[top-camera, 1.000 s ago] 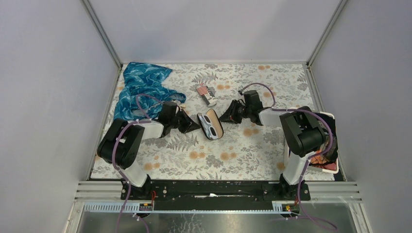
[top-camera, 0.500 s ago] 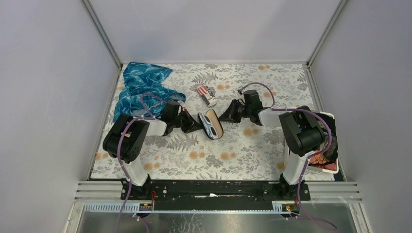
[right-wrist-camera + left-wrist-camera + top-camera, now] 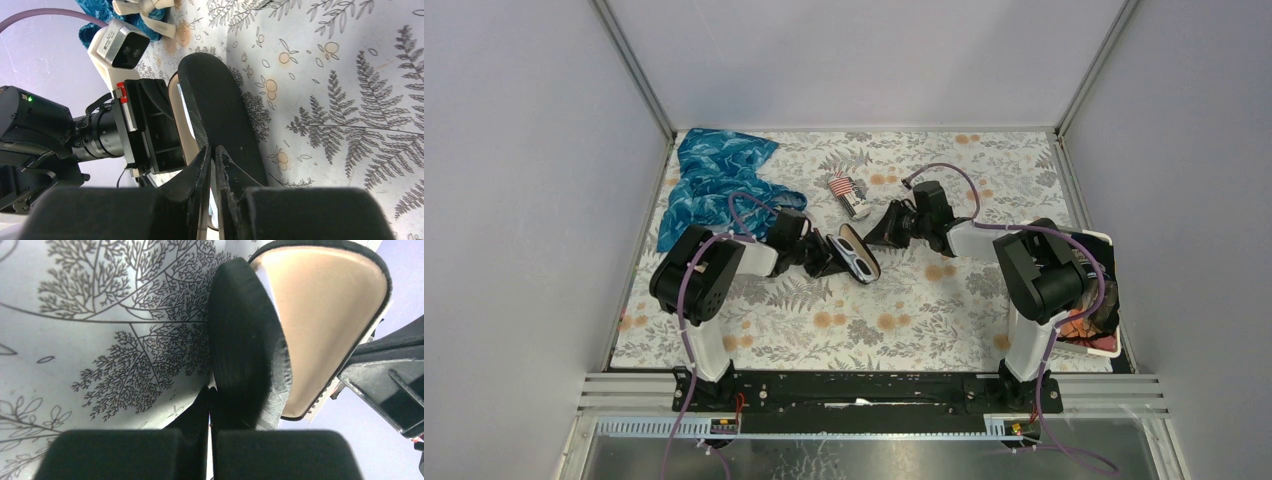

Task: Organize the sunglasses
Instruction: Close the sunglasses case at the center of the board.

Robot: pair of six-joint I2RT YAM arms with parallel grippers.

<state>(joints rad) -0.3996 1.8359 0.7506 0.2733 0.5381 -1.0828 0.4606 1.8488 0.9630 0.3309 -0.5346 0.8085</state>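
Lying in an open black glasses case near the middle of the floral tabletop, the sunglasses show from above as a white frame with dark lenses. The left pincer has its fingers together, tips against the case's dark shell on the side facing the tabletop's left edge. The right pincer, fingers likewise together, meets the case's long side facing the tabletop's right edge. Whether either nips the rim cannot be told. The likely risk is that pressure from two sides could skid or tip the light case, spilling the sunglasses, or snap the tan-lined lid onto a lens.
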